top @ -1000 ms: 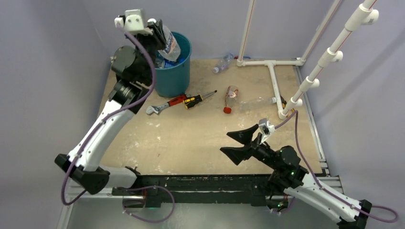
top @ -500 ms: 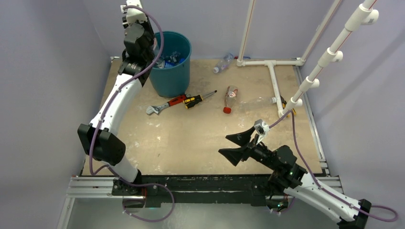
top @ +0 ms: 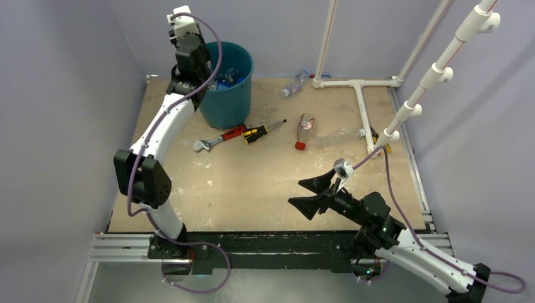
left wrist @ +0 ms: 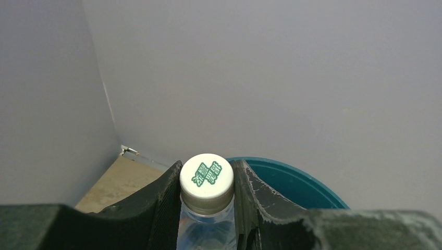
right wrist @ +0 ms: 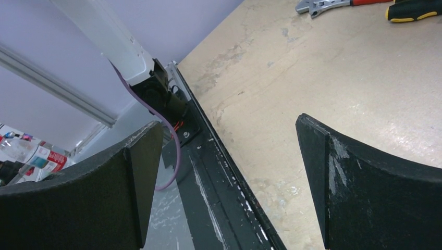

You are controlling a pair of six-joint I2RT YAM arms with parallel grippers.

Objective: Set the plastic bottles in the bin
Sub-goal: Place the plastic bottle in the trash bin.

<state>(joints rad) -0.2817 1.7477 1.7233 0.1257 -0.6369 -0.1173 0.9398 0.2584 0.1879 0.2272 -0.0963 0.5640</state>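
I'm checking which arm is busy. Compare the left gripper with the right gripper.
The left gripper is shut on a white-capped bottle; the right gripper stands wide open and holds nothing. The left gripper is raised by the rim of the bin; the right gripper sits low over the table, near its front edge. Both have black fingers.

light: bright, even | shadows: soft | glare: table (right wrist: 396, 125) sheen | focus: sharp

You're watching a white-capped bottle (left wrist: 207, 177) hanging at the teal bin (top: 231, 107); other bottles (top: 226, 78) are lying inside; three loose bottles (top: 305, 130) are lying rightward.
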